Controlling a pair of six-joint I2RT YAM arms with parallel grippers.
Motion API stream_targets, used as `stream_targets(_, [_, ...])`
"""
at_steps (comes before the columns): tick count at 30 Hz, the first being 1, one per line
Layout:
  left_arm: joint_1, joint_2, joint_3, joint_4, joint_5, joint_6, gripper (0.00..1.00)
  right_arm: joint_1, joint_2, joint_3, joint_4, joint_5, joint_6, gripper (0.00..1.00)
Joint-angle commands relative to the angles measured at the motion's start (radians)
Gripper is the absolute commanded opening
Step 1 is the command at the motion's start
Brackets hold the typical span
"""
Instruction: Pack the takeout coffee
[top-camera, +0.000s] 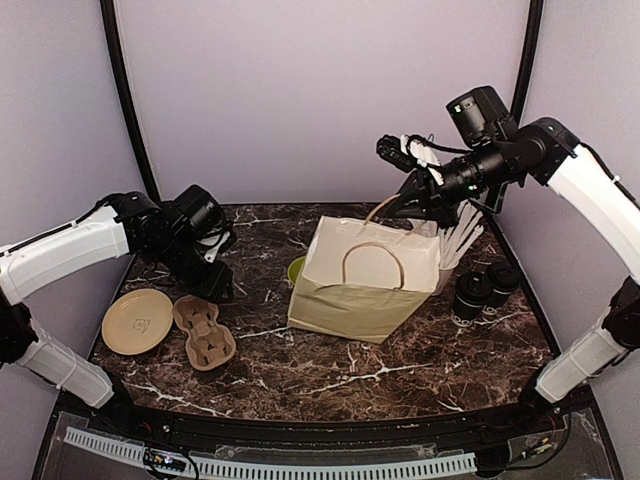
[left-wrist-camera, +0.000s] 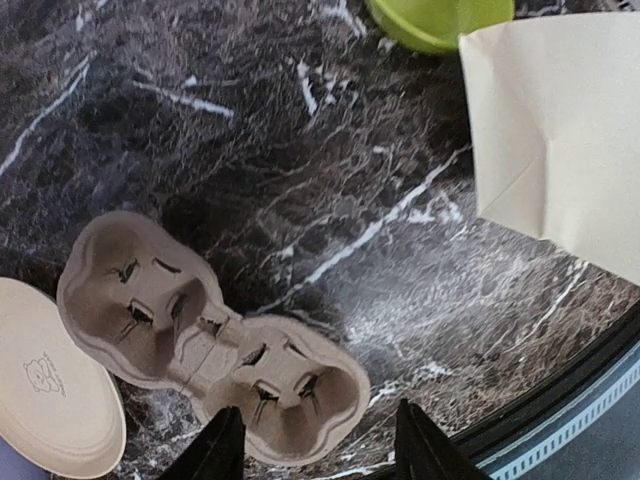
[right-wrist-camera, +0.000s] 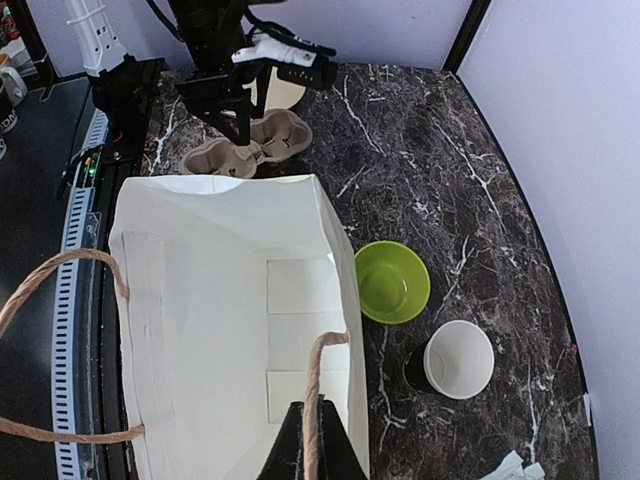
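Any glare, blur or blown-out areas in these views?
Top external: even light, soft shadows around the paper bag. Left wrist: a hazy sheen on the marble table, and the cardboard cup carrier looks slightly soft. Right wrist: sharp, the bag's inside bright but still showing folds.

Your top external view sits high behind the 6 o'clock edge. It faces forward and down and takes in the whole tabletop (top-camera: 330, 370) from a distance, with the paper bag (top-camera: 365, 280) near centre. Your left wrist view looks almost straight down, close over the cup carrier (left-wrist-camera: 200, 335) at 9 o'clock. Your right wrist view hangs higher, above the bag's 1 o'clock side, looking into its mouth and across toward 9 o'clock. All three views share the bag, the carrier and the green bowl (right-wrist-camera: 392, 281).
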Motion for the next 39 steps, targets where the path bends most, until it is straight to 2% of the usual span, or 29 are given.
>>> stream_targets(1, [0.041, 0.050, -0.038, -0.107, 0.035, 0.028, 0.53, -0.001, 0.001, 0.041, -0.009, -0.001, -0.017, 0.00])
stream_targets(3, [0.058, 0.074, -0.065, -0.097, 0.016, -0.024, 0.52, -0.001, 0.004, 0.048, -0.009, 0.003, -0.013, 0.00])
stream_targets(6, [0.080, 0.080, -0.117, -0.060, 0.021, -0.210, 0.52, -0.001, 0.006, 0.059, 0.000, 0.014, -0.012, 0.00])
stream_targets(8, [0.080, 0.054, -0.206, 0.020, 0.075, -0.325, 0.50, -0.002, 0.010, 0.067, 0.007, 0.015, -0.012, 0.00])
stream_targets(10, [0.079, -0.023, -0.305, 0.156, 0.153, -0.410, 0.42, -0.001, 0.018, 0.081, 0.006, 0.011, -0.013, 0.00])
stream_targets(13, [0.080, -0.076, -0.381, 0.266, 0.131, -0.499, 0.38, -0.001, 0.035, 0.097, -0.007, 0.000, -0.021, 0.00])
stream_targets(17, [0.094, -0.130, -0.395, 0.267, -0.015, -0.506, 0.46, -0.001, 0.054, 0.102, -0.018, -0.005, -0.033, 0.00])
stream_targets(22, [0.189, -0.152, -0.393, 0.322, -0.038, -0.441, 0.48, -0.001, 0.060, 0.100, -0.019, 0.000, -0.033, 0.00])
stream_targets(23, [0.229, -0.144, -0.393, 0.329, -0.031, -0.431, 0.46, -0.001, 0.059, 0.101, -0.020, 0.002, -0.032, 0.00])
stream_targets(29, [0.323, -0.013, -0.402, 0.451, 0.003, -0.383, 0.16, -0.001, 0.045, 0.118, -0.017, 0.028, -0.019, 0.00])
stream_targets(35, [0.337, 0.101, -0.392, 0.539, 0.015, -0.364, 0.07, -0.001, 0.012, 0.120, -0.004, 0.081, -0.014, 0.00])
stream_targets(39, [0.339, 0.173, -0.372, 0.604, 0.022, -0.352, 0.07, -0.002, 0.002, 0.118, 0.004, 0.109, -0.010, 0.00])
